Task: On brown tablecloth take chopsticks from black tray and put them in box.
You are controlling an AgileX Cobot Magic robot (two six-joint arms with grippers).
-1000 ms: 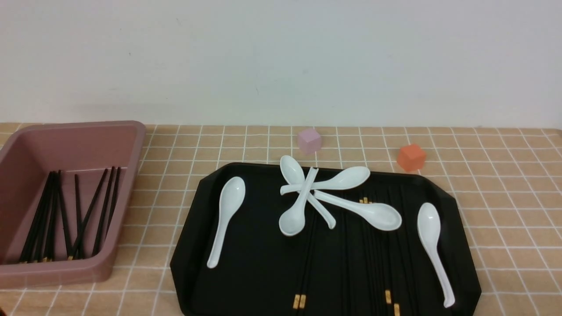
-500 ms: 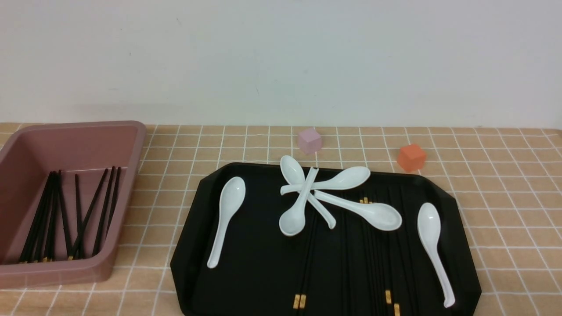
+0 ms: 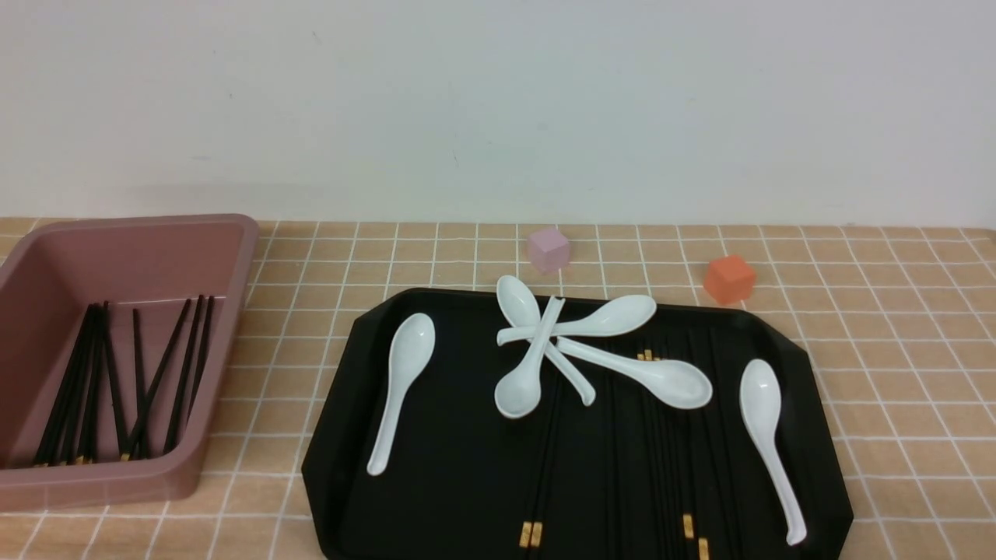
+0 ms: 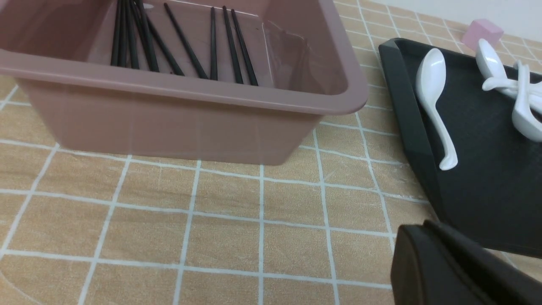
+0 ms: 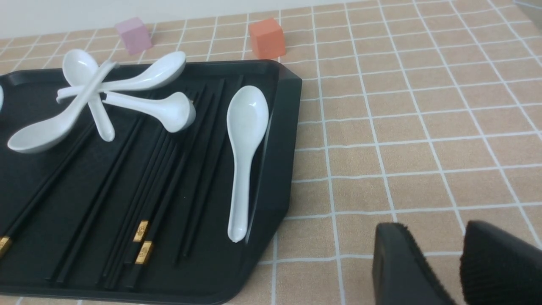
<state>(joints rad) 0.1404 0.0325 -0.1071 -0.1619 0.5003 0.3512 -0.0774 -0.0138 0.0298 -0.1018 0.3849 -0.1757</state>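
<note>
The black tray (image 3: 334,435) lies on the brown tablecloth (image 3: 895,373). Several black chopsticks (image 3: 661,459) lie lengthwise in its right half, partly under white spoons, with gold bands toward the near edge. They also show in the right wrist view (image 5: 161,169). The pinkish-brown box (image 3: 233,311) stands at the left and holds several chopsticks (image 3: 117,381). Neither gripper shows in the front view. My left gripper (image 4: 427,226) is low over the cloth between box (image 4: 190,123) and tray (image 4: 406,110), shut and empty. My right gripper (image 5: 440,231) hovers over the cloth right of the tray (image 5: 275,161), open and empty.
Several white soup spoons lie on the tray: one at the left (image 3: 401,389), a crossed cluster in the middle (image 3: 545,350), one at the right (image 3: 766,435). A pink cube (image 3: 548,249) and an orange cube (image 3: 728,278) sit on the cloth behind the tray.
</note>
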